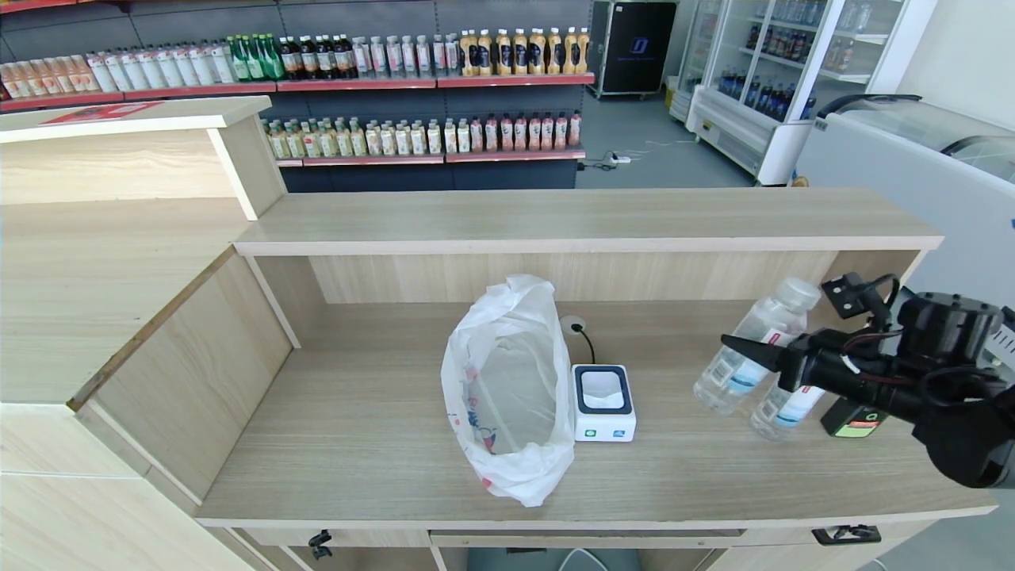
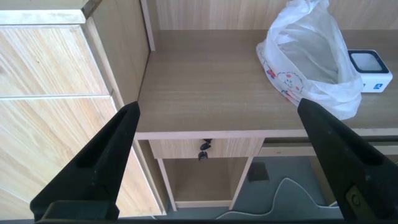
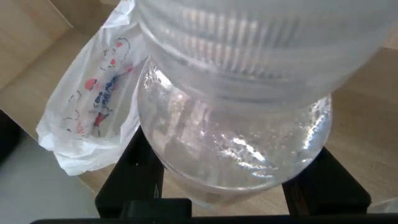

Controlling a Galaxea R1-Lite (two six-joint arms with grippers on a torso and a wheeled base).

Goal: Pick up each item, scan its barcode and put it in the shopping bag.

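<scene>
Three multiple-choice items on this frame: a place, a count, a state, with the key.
1. Relative to the shopping bag, the scanner stands: A) inside it; B) on the floor; C) on the counter, at its right.
2. Bottles at the counter's right end: A) two; B) one; C) four.
3. The right gripper is: A) open, empty; B) shut on a water bottle; C) shut on the bag.
Key: C, it sits beside the bag; A, one held, a second bottle beside it; B, its fingers flank the bottle.
</scene>
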